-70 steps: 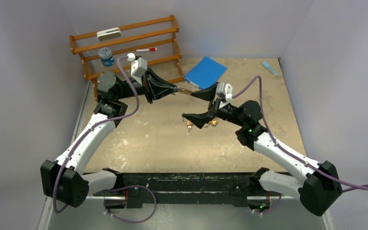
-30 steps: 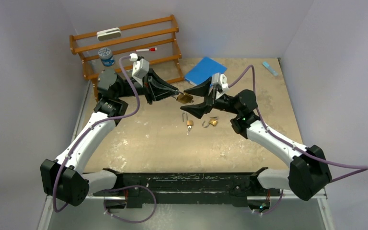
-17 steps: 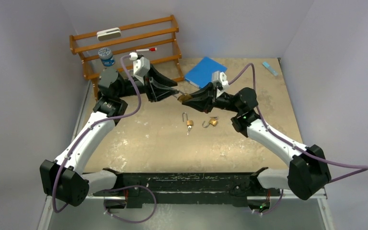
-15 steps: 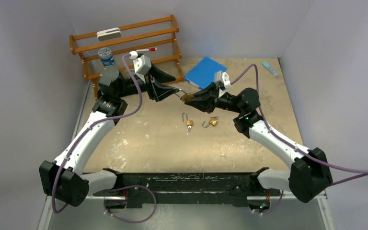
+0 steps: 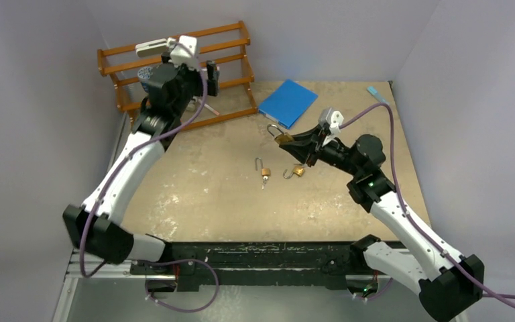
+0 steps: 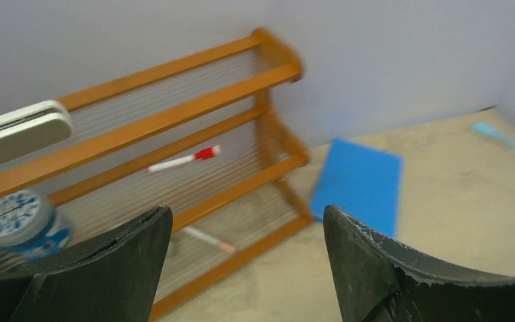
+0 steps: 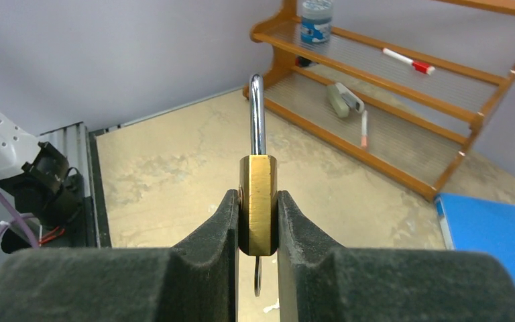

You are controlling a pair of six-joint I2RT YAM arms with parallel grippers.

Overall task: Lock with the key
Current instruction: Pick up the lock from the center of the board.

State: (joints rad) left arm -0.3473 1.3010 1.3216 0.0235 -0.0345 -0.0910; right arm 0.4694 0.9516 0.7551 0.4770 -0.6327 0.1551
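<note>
I am at the holding step. The right pincer (image 7: 258, 221) pinches a brass padlock (image 7: 257, 201) by the flat sides of its body, with the steel bow pointing up. The padlock is lifted above the bench (image 5: 208, 194), not resting on it, near the blue notebook (image 5: 287, 102). Under the body hangs a thin key (image 7: 257, 280), or so I take it, because the fingers hide most of it. The wrist view shows the bow only from its edge, so I cannot tell if it is already pushed home.

The left pincer (image 6: 245, 225) is spread wide and holds nothing. It hangs high by the wooden rack (image 6: 174, 114), well apart from the padlock.

Two more small padlocks (image 5: 265, 172) (image 5: 298, 171) lie on the bench below the lifted one, both with the bow open.

In my judgement the locking itself is not yet done. The next move asks the left pincer to come to the padlock, press the bow down into the body if it is open, and then take the key and turn it. For this the right pincer must keep a firm pinch. The key is small, so the left fingers need a careful line before they close.
</note>
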